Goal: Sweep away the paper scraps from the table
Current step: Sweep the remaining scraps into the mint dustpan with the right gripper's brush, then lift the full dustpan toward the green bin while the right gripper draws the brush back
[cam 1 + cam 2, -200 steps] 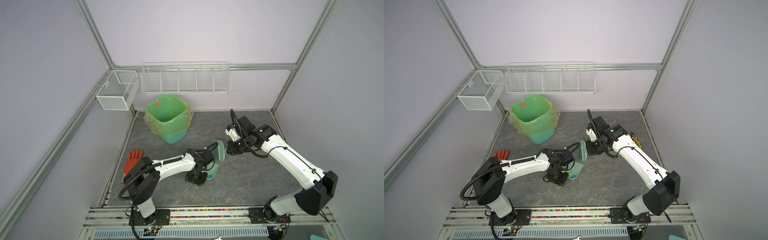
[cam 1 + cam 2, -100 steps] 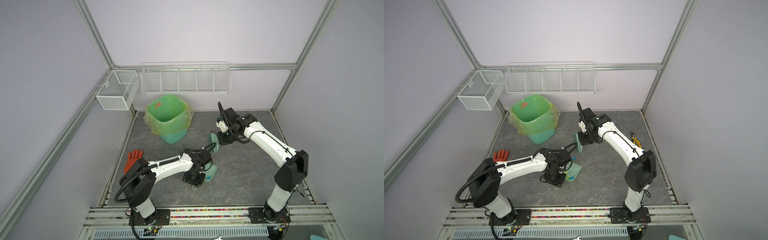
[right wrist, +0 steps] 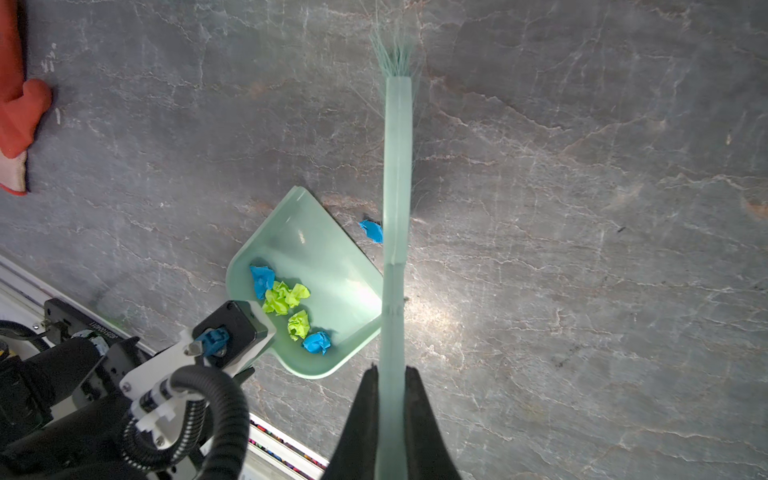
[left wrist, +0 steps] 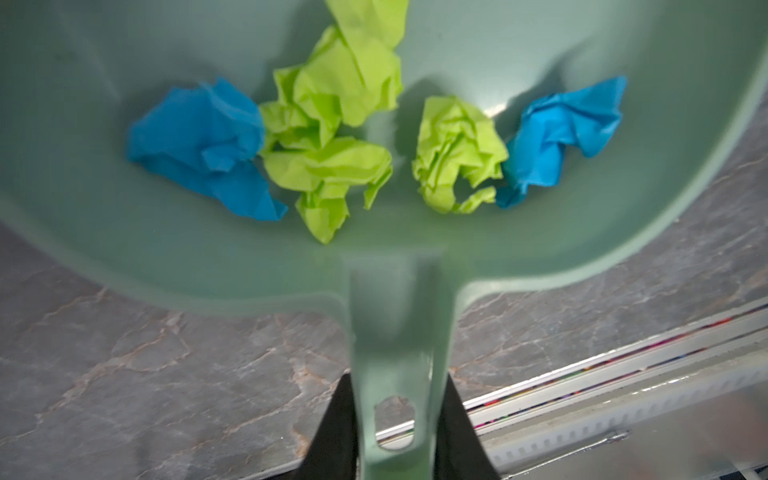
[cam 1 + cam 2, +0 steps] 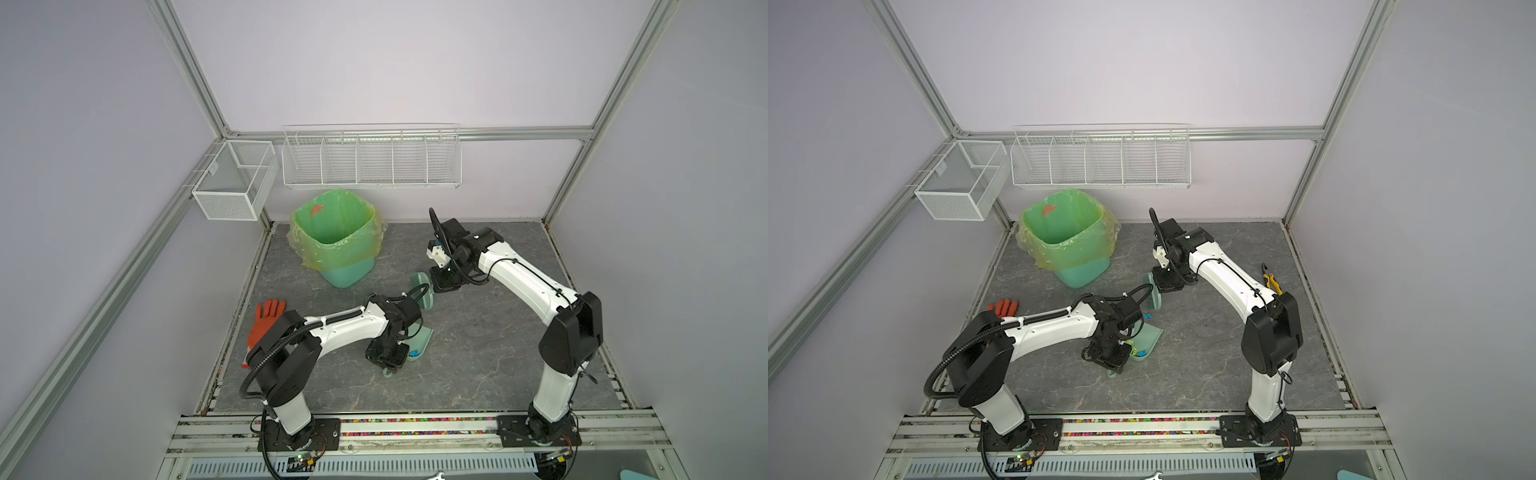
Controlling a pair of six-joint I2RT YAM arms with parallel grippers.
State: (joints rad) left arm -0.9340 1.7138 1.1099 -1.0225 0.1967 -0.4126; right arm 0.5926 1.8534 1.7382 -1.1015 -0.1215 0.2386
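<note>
My left gripper [image 4: 397,379] is shut on the handle of a mint-green dustpan [image 3: 328,257], low over the table [image 5: 478,353] in both top views. Several blue and lime paper scraps [image 4: 332,124] lie bunched at the pan's handle end [image 3: 291,307]. One blue scrap [image 3: 371,231] lies on the table just outside the pan's open lip. My right gripper [image 3: 390,370] is shut on the handle of a mint-green brush [image 3: 397,166]. The brush [image 5: 422,289] hangs a little behind the pan, bristles toward the table.
A green-lined bin [image 5: 336,232] stands at the back left. An orange-red glove [image 5: 266,322] lies by the left rail. Yellow pliers [image 5: 1272,282] lie at the right edge. Wire baskets [image 5: 370,160] hang on the back wall. A metal rail [image 5: 415,428] runs along the front.
My right gripper has carried the brush left and toward the back, away from the dustpan's mouth. The left gripper and the dustpan have barely shifted.
</note>
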